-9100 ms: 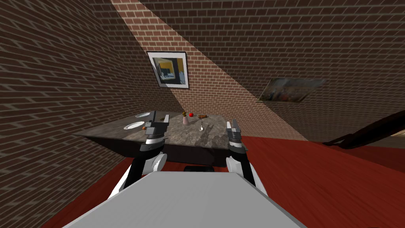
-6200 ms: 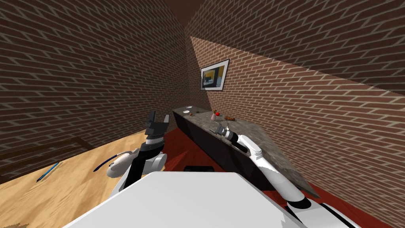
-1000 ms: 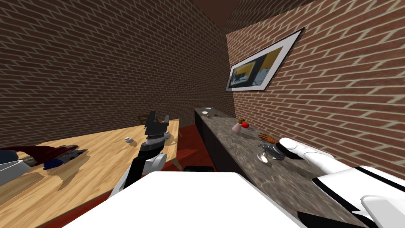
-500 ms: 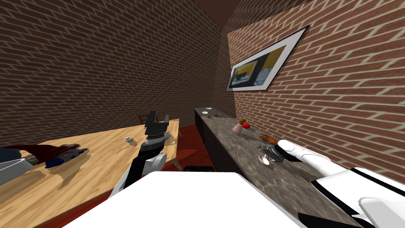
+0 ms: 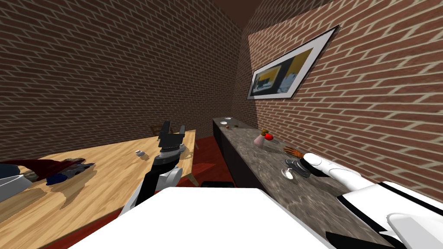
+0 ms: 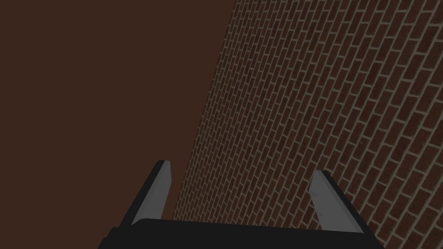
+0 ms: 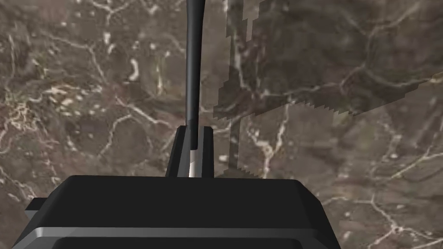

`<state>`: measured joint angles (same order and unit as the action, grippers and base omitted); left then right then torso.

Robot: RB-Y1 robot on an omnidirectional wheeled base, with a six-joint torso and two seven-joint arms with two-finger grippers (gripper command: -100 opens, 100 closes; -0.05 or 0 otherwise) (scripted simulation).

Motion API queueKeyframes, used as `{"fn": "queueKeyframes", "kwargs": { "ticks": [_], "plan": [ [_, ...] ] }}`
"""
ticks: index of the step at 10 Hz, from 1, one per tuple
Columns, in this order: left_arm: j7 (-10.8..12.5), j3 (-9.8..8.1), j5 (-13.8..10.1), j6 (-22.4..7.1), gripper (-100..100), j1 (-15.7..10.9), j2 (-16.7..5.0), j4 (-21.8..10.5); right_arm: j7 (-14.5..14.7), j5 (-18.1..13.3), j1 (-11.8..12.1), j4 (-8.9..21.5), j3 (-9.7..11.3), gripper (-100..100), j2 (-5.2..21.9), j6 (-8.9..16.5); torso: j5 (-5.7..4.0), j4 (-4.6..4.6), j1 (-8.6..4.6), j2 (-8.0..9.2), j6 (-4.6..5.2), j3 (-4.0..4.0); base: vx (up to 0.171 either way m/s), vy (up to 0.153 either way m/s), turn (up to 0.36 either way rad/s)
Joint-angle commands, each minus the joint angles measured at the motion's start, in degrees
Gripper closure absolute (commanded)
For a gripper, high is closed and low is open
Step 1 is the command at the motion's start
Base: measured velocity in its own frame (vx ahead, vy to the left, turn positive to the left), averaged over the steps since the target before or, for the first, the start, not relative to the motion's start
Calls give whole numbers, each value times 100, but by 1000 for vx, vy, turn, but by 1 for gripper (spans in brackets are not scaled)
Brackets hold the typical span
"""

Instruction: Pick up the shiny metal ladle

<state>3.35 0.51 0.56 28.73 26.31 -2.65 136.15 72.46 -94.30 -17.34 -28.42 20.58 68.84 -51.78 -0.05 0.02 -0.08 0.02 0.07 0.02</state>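
The ladle [image 5: 286, 173] lies on the dark marble counter [image 5: 259, 160] to my right, its pale bowl towards the counter's front edge. My right gripper [image 5: 295, 166] reaches down onto it. In the right wrist view the ladle's thin dark handle [image 7: 193, 65] runs straight out from between the fingers, and the right gripper [image 7: 193, 129] is shut on it just above the marble counter [image 7: 346, 65]. My left gripper [image 5: 172, 129] is raised over the wooden table, its fingers open with nothing between them; the left wrist view shows the left gripper [image 6: 242, 194] the same way.
On the counter beyond the ladle lie a brown object [image 5: 294, 151] and a pink vase with a red ball [image 5: 261, 139]; white plates [image 5: 224, 122] sit at the far end. The wooden table [image 5: 108, 177] on my left carries a small cup [image 5: 139, 152] and dark red cloth [image 5: 47, 165]. A brick wall runs behind the counter.
My right gripper's fingers have come together on the ladle's handle. The right hand has barely shifted, and the left arm has stayed still.
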Motion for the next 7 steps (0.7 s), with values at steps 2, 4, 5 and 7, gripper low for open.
{"fn": "queueKeyframes", "kwargs": {
  "ticks": [2,4,5,7],
  "plan": [
    [0,0,0,0,0,0,0,0,-1,2,-4,-3,-2,100,-1,1,0,-1,-1,1,6,0,0,0,6],
    [0,0,0,0,0,0,0,0,-1,2,-4,-3,-2,0,-2,1,0,-1,-1,2,5,0,0,0,0],
    [0,0,0,0,0,0,0,0,48,-11,-104,20,-36,100,103,-166,0,-1,-1,2,5,1,-26,33,-21],
    [0,0,0,0,0,0,0,0,-5,-9,-66,-47,-42,100,124,-151,8,3,22,15,8,9,-21,39,-25]
  ]
}}
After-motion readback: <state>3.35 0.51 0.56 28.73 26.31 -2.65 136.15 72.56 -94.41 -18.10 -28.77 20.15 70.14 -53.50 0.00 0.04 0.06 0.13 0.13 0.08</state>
